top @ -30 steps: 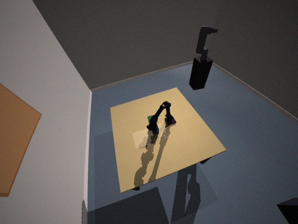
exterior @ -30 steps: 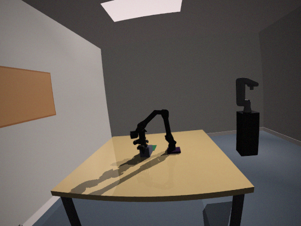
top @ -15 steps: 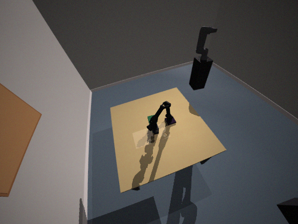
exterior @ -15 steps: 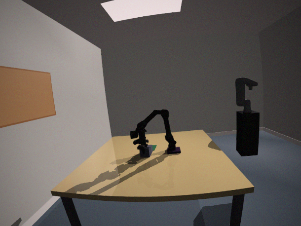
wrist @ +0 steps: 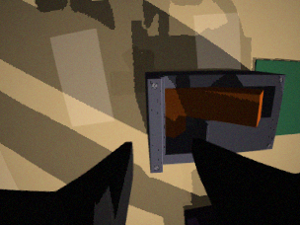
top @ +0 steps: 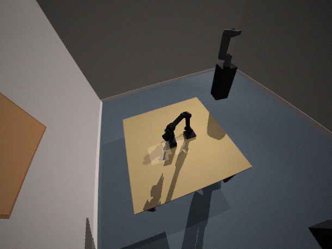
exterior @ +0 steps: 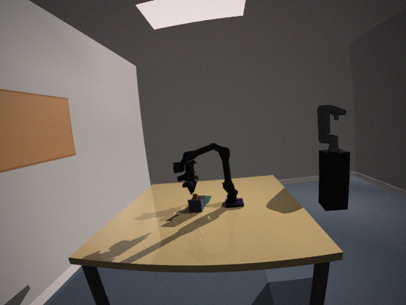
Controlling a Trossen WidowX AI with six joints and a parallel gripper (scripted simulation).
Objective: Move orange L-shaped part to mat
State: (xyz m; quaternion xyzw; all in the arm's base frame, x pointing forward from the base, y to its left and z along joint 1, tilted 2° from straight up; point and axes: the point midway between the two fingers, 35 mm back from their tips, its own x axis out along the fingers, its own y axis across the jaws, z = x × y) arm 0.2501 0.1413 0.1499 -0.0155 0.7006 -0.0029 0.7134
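the tool (top: 171, 139) (exterior: 192, 193) (wrist: 162, 147) hung point-down just above the grey tray (top: 173, 145) (exterior: 196, 206) (wrist: 156, 123), its two dark fingers parted partway, with nothing between them. the orange part (exterior: 195, 196) (wrist: 217, 106) sat tilted in the tray: its l-shaped end was down in the pocket, and its other end stood raised out of it, on the side toward the green mat (top: 165, 131) (exterior: 208, 199) (wrist: 281, 99). that raised end was apart from the fingers. the mat lay beside the tray on the tan counter (top: 207, 163) (exterior: 249, 240) (wrist: 268, 30), its near part hidden behind the tray in the exterior view. the black arm (top: 178, 120) (exterior: 226, 166) arched over from its purple base (top: 193, 135) (exterior: 240, 203), and long shadows crossed the counter.
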